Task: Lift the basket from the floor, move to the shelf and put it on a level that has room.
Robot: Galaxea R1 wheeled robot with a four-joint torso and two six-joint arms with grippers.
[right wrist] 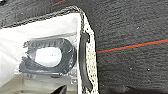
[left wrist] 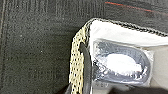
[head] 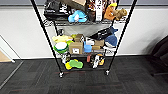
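Observation:
The shelf (head: 47, 37), a black wire rack on small wheels, stands straight ahead against the white wall. Every tier I see is crowded with toys and boxes. The basket (left wrist: 77, 62) appears close up in the left wrist view, with checkered weave, dark braided rim, pale lining and a black loop handle (left wrist: 86, 70). The right wrist view has its other end (right wrist: 91, 50) and handle (right wrist: 83, 60). Inside lies a dark item in clear wrap (right wrist: 50, 56). Dark parts of my left gripper (left wrist: 96, 91) and right gripper (right wrist: 97, 89) sit at the basket's two ends, by the handles.
Dark carpet (head: 82, 82) with thin red lines (right wrist: 130, 46) runs under the basket and up to the rack. A dark chair (head: 161, 55) stands to the right of the shelf. A pale frame (head: 7, 57) angles along the floor at the left.

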